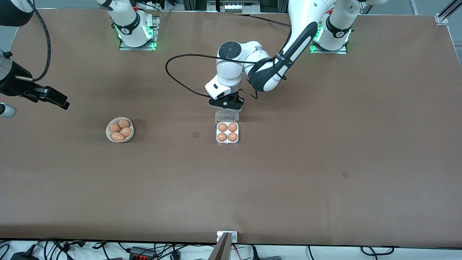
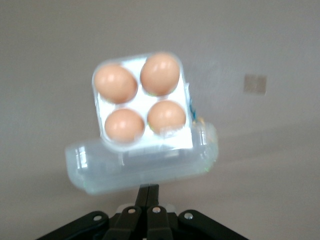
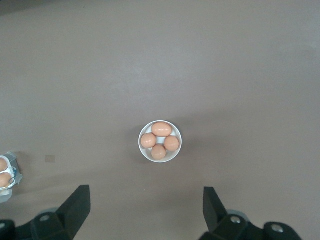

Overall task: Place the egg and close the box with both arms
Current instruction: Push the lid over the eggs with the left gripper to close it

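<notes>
The clear box sits mid-table with its lid open and lying back toward the robots' bases. Every cell holds an orange-brown egg; I cannot tell one egg from another. In the left wrist view the box and its lid show close up. My left gripper is shut and empty, with its tips at the lid's free edge. My right gripper hangs open and empty high over the right arm's end of the table, and its fingers are wide apart.
A round white bowl with several more eggs stands toward the right arm's end, level with the box; it also shows in the right wrist view. A small dark patch marks the table beside the box.
</notes>
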